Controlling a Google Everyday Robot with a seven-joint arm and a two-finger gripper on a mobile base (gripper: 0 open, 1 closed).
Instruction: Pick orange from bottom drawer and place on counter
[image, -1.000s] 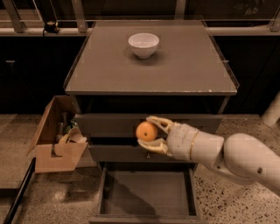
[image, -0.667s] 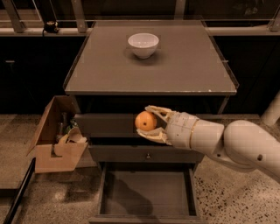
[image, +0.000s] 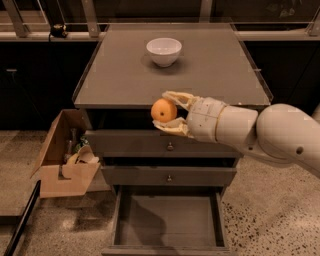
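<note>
We've got the orange (image: 163, 110) up in the air, right at the bench's (image: 125, 75) front edge and about level with its top, near the middle of that edge and not resting on anything. It's a small, smooth, round fruit. We'd judge it light and firm enough to take a squeeze, but that waxy skin and ball shape mean it can roll or squirt out if the grip sits off-centre, so the place to hold it is straight across its widest part. That's just about what we see. The hand (image: 161, 111) is pinching the orange, one finger curved over the top and the other cupped beneath, with the fruit poking out past the fingertips on the side away from the wrist. The pale arm (image: 280, 135) reaches in from the bench's right side, running along its front. Below the bench top the two shallow knobbed drawers (image: 170, 146) are closed, and beneath them the bottom drawer (image: 170, 220) stands pulled out, its floor bare. A white bowl (image: 164, 51) sits toward the back of the bench, well apart from the fruit. A cardboard box (image: 60, 160) stands on the floor off the bench's left side. To our eye the lift is done and the set-down is what's left, on open bench in front of that bowl.
</note>
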